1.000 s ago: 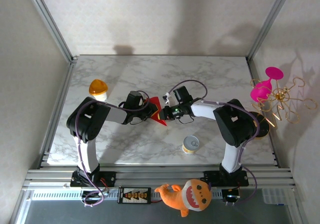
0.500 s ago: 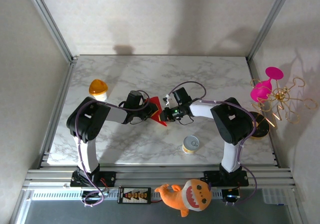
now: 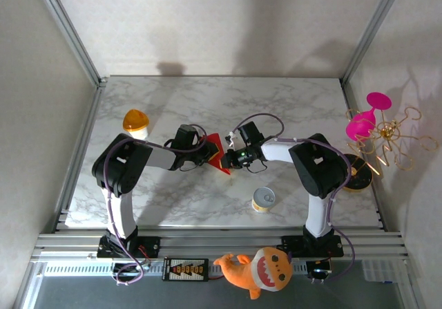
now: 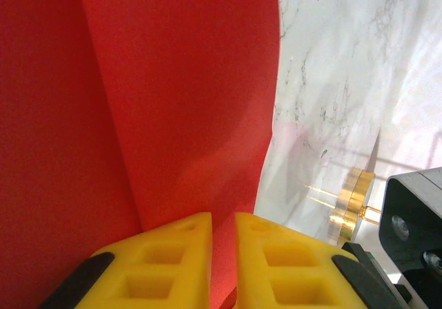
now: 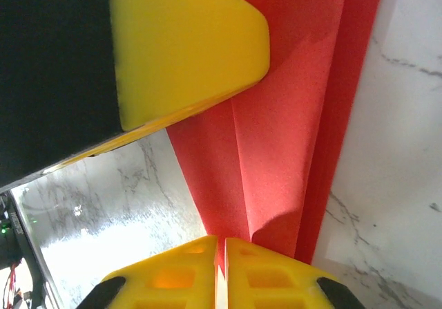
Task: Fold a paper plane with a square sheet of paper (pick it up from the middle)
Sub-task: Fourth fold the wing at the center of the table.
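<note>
paper [image 3: 215, 151]: thin, light, floppy, tears easily | left gripper [image 4: 222, 231]: part open over paper at 9 o'clock | right gripper [image 5: 222, 248]: part open over paper at 3 o'clock | best held beside crease

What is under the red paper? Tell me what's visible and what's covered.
Marble table shows beside the folded red paper, which neither the left gripper nor the right gripper pinches. The spot directly beneath is covered by the paper itself.

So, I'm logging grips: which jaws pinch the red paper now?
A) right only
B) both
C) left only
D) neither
D: each wrist view shows the paper beyond slightly parted yellow fingers, so neither the left jaws nor the right jaws hold it.
</note>
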